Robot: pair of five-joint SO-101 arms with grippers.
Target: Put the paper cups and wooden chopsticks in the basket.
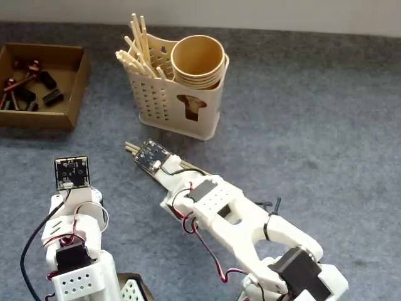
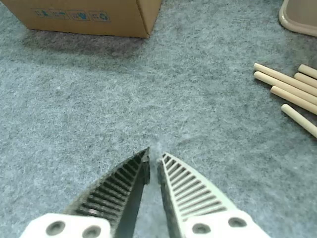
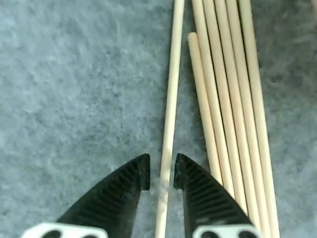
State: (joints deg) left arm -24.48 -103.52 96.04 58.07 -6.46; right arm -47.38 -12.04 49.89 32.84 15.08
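Right gripper (image 3: 161, 171): the fingers are slightly parted astride a single chopstick (image 3: 173, 74) lying on the grey felt (image 3: 74, 74), and a sliver of gap is seen on one side. Several loose chopsticks (image 3: 228, 99) are laid parallel just beside it. Left gripper (image 2: 154, 154): the fingers are pressed almost together, with nothing held. In the high view the basket (image 1: 169, 106) is found at twelve o'clock of the loose sticks, with stacked paper cups (image 1: 198, 59) and upright chopsticks (image 1: 139, 44) inside. A cardboard box (image 1: 74, 94) is placed at ten o'clock.
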